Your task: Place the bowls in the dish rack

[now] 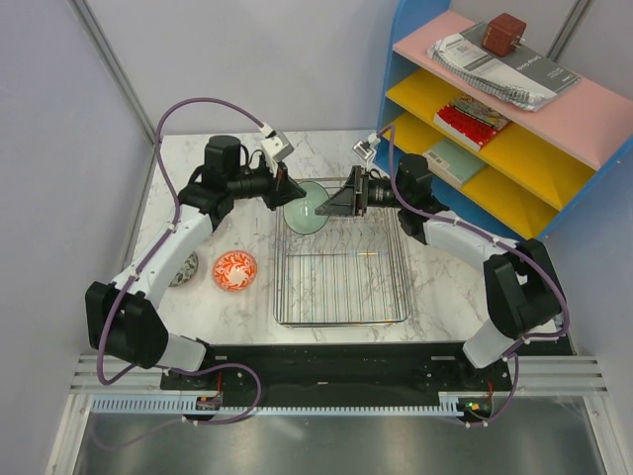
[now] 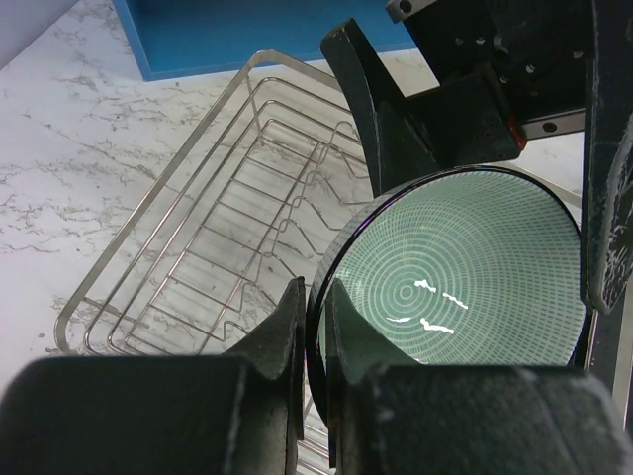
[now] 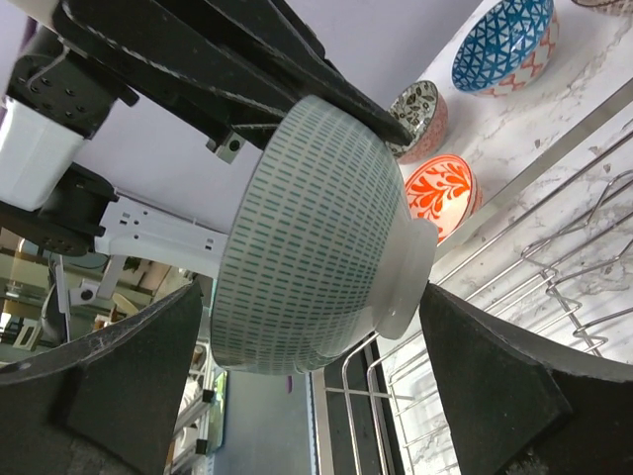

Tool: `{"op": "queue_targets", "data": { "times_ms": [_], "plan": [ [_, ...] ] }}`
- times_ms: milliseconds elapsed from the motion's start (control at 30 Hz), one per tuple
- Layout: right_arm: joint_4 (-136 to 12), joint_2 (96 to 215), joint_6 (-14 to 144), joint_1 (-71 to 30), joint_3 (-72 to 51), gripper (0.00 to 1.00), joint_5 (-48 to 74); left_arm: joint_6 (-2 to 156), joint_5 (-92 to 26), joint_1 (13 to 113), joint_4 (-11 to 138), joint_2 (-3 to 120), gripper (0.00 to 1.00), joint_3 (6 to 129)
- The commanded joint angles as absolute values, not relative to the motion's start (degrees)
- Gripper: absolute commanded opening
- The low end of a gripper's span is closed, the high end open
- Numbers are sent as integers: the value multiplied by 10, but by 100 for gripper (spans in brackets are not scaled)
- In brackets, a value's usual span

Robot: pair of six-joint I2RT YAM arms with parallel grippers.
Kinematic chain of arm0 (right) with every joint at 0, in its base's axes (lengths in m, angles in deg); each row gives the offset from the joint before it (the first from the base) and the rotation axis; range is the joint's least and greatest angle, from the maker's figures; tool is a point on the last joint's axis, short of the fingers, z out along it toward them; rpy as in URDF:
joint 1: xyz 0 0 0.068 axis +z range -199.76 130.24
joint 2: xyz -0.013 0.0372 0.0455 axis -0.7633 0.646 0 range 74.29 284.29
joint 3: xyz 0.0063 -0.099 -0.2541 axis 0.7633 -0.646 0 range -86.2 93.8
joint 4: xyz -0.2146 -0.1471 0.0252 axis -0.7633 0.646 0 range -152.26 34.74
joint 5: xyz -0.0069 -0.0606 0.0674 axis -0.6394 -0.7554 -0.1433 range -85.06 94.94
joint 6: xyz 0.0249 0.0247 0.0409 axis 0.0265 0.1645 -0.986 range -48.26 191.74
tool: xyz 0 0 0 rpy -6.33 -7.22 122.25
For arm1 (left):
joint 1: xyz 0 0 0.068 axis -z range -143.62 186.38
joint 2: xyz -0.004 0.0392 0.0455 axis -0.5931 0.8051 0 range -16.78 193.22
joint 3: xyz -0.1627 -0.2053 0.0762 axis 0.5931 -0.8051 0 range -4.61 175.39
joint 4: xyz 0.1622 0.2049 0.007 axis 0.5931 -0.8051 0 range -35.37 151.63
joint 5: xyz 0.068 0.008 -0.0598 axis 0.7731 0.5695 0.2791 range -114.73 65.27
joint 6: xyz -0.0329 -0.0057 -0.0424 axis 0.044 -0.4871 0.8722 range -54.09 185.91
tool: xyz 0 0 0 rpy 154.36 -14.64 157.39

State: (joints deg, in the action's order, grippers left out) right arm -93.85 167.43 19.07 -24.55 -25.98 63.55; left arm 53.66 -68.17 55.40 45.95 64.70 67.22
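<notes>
A pale teal-green bowl (image 1: 305,214) hangs tilted on its side over the far left corner of the silver wire dish rack (image 1: 341,287). My left gripper (image 2: 315,319) is shut on its rim, one finger inside and one outside. In the right wrist view the bowl's outside (image 3: 316,237) sits between the spread fingers of my right gripper (image 3: 309,297), which is open and straddles it, the right finger (image 3: 495,386) close to the bowl's foot. A red-orange bowl (image 1: 234,270) and a speckled bowl (image 1: 185,269) rest on the table left of the rack. A blue patterned bowl (image 3: 504,45) lies beyond them.
The rack (image 2: 227,247) holds no bowls in its visible part. A blue shelf unit (image 1: 495,119) with pink and yellow shelves, holding books and a small box, stands at the back right. Grey walls close in the left and back sides of the marble table (image 1: 198,168).
</notes>
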Motion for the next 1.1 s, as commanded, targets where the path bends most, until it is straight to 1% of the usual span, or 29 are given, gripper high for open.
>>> {"op": "queue_targets", "data": {
  "times_ms": [0, 167, 367, 633, 1067],
  "plan": [
    [-924, 1681, 222, -237, -249, 98, 644, 548, -680, 558, 501, 620, 2, 680],
    [-926, 1684, 219, -232, -247, 98, 646, 547, -680, 563, 501, 622, 2, 680],
    [-964, 1689, 194, -230, -251, 96, 650, 547, -682, 568, 502, 625, 2, 675],
    [-972, 1697, 187, -227, -250, 92, 647, 547, -676, 573, 507, 626, 2, 671],
    [-1025, 1704, 143, -226, -257, 85, 648, 544, -586, 592, 550, 610, 2, 638]
  ]
}}
